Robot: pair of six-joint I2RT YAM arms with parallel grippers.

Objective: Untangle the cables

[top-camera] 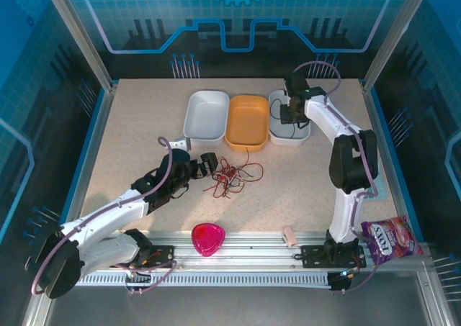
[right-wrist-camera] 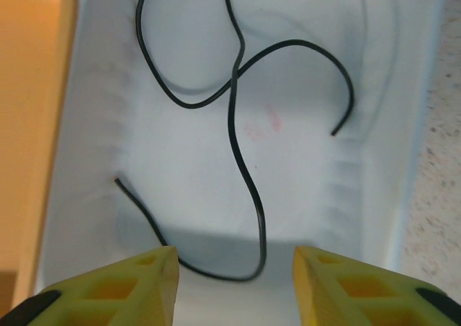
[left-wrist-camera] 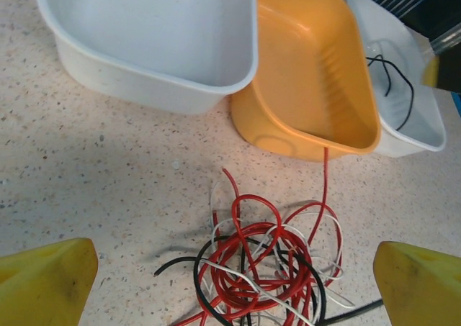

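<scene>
Black thin wire [right-wrist-camera: 231,124] lies in white plastic tray [right-wrist-camera: 389,124], right gripper [right-wrist-camera: 232,275] parted above it. Left gripper [top-camera: 209,164], jaws wide, sits at nine o'clock of red-black-white wire tangle [top-camera: 232,175].

The cables [left-wrist-camera: 241,272] run off the left wrist view's bottom edge (lower loops unseen).

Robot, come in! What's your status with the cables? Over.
Left gripper open, facing tangle. Right gripper open over white tray, one black cable inside. Nothing blocking.
</scene>
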